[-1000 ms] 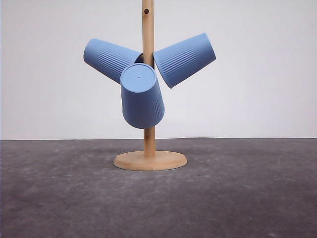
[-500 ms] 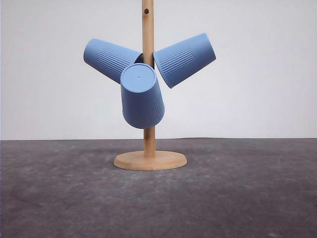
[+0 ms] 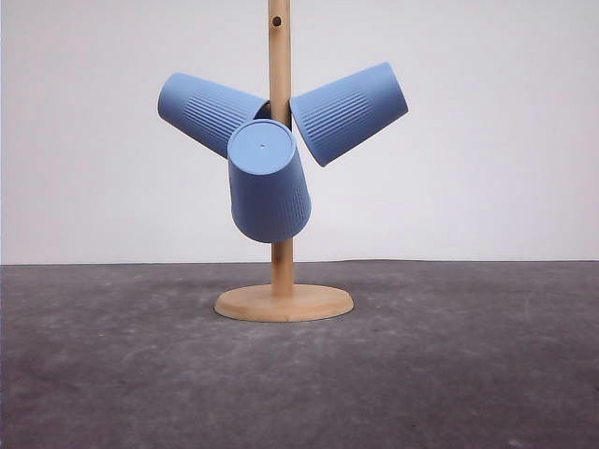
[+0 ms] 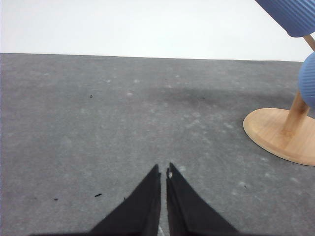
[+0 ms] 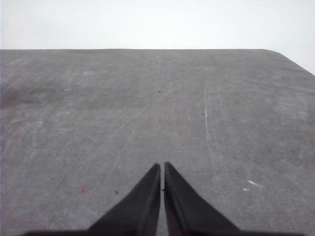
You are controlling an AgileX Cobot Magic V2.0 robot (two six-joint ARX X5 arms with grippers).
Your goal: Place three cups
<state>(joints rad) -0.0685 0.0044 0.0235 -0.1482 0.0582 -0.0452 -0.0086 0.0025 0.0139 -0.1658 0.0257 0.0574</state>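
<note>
Three light-blue ribbed cups hang upside down on the wooden stand (image 3: 280, 84) in the front view: one cup (image 3: 208, 112) slants up to the left, one cup (image 3: 351, 112) slants up to the right, and the third cup (image 3: 268, 182) points toward me. The left wrist view catches parts of two cups (image 4: 294, 14) (image 4: 307, 79) above the stand's round base (image 4: 275, 135). My left gripper (image 4: 163, 172) is shut over bare table, well clear of the stand. My right gripper (image 5: 162, 168) is shut with nothing in it.
The stand's round wooden base (image 3: 284, 303) rests on a dark grey table (image 3: 449, 365) before a white wall. In the right wrist view the table's far corner (image 5: 283, 56) curves off.
</note>
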